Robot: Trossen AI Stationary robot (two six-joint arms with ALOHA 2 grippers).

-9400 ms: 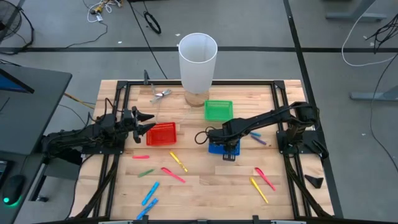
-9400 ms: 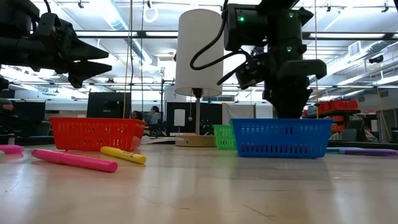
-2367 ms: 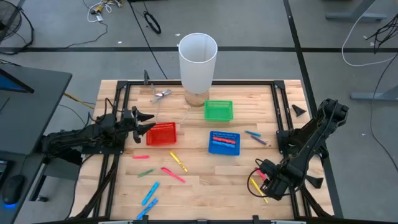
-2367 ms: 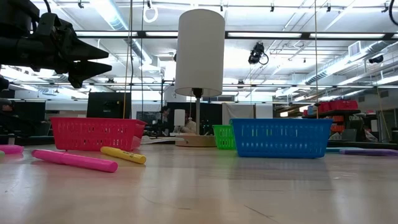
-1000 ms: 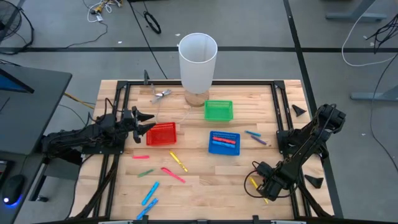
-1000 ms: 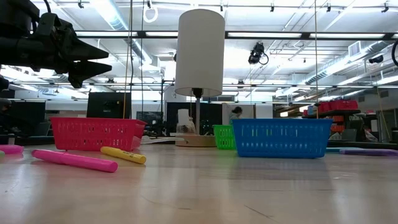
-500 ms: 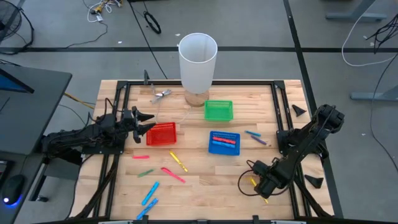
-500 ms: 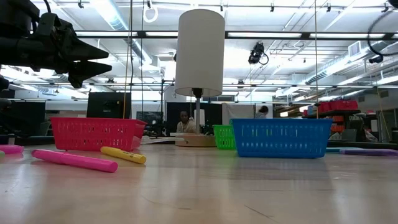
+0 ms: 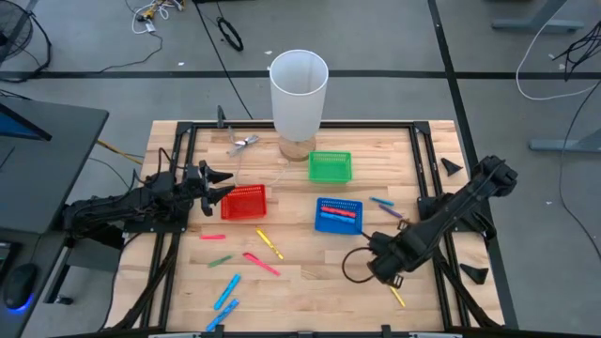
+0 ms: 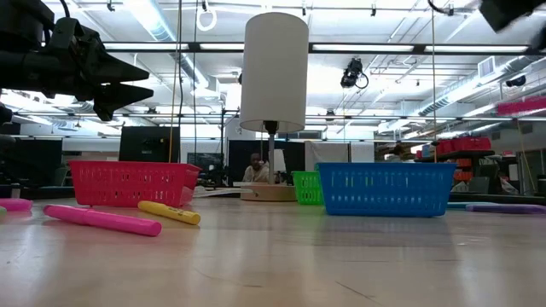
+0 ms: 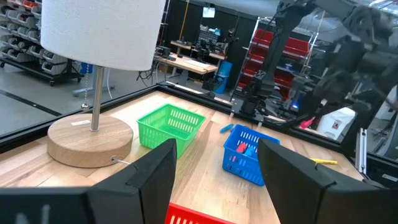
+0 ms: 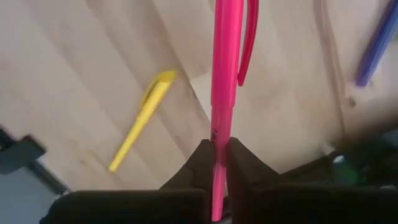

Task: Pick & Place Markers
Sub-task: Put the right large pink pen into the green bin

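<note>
We hold a pink marker point(image 12: 226, 81) in the right end effector point(image 12: 216, 163), its fingers pinched onto the barrel near one end, above the near right part of the desk point(image 9: 310, 282). From this we judge the markers light, stiff and smooth: a slim plastic barrel that could slip or pivot if taken near a tip, so we would grip across the middle of the barrel, clear of the pocket clip.

The left end effector point(image 9: 218, 178) hangs beside the red basket point(image 9: 244, 202) at the left, fingers spread and empty.

Counting loose markers on the desk in the high view, we find:
- one yellow marker point(image 9: 270, 245) in the middle and another point(image 9: 396, 295) near the right arm;
- one pink marker point(image 9: 262, 264) and one reddish marker point(image 9: 213, 238);
- one green marker point(image 9: 220, 261);
- two light blue markers point(image 9: 226, 291) at the near left;
- one light blue point(image 9: 379, 200) and one purple marker point(image 9: 393, 212) at the right.

The blue basket point(image 9: 338, 215) already holds some, too blurred for us to count. There are three baskets: red, blue and green point(image 9: 330, 166).
</note>
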